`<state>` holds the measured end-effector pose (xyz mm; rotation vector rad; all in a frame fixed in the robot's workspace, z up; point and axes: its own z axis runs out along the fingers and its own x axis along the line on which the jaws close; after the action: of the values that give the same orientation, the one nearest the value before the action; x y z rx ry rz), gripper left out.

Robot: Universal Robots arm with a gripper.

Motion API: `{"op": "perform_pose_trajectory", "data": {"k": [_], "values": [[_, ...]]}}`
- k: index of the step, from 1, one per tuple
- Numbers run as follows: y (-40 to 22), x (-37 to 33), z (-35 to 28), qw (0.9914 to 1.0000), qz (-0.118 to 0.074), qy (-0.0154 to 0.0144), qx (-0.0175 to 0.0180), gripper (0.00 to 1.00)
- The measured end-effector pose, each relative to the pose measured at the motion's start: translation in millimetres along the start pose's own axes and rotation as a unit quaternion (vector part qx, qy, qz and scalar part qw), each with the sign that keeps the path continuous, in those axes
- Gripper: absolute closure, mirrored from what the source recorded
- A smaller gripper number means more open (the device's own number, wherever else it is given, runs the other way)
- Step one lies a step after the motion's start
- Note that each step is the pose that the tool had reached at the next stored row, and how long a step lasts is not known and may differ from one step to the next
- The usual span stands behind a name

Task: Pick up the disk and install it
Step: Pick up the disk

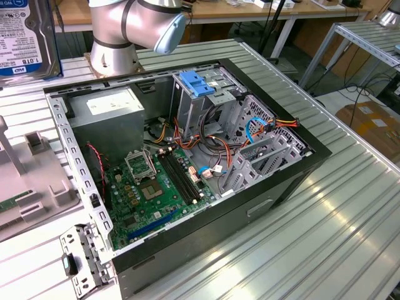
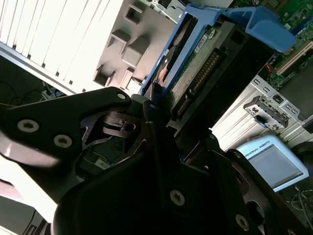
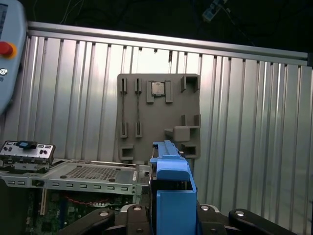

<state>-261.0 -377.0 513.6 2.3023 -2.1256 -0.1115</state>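
The disk (image 1: 25, 37) hangs in the air at the exterior view's far left, above the table, with its white, blue-banded label facing the camera. In both wrist views my gripper is shut on it. Dark fingers (image 2: 122, 122) clamp one end of the disk (image 2: 205, 63), whose blue side rail points away from the wrist and whose connector edge faces back toward it. In the first wrist view my gripper (image 3: 173, 213) grips the blue-railed edge of the disk (image 3: 171, 186). The disk is well to the left of the open computer case (image 1: 262, 206).
Inside the case are a grey power supply (image 1: 106, 115), a motherboard (image 1: 150, 187), loose cables and a light-blue bracket (image 1: 197, 84) over the drive cage. A grey fixture tray (image 3: 156, 117) lies on the ribbed table below the disk. The arm's base (image 1: 115, 44) stands behind the case.
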Motion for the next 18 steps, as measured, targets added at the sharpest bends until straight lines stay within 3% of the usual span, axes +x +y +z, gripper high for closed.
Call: {"op": "perform_pose_trajectory", "data": {"k": [18], "values": [[-8.1, 19.1, -0.8, 1.0, 0.0, 0.0, 0.0, 0.64]]}}
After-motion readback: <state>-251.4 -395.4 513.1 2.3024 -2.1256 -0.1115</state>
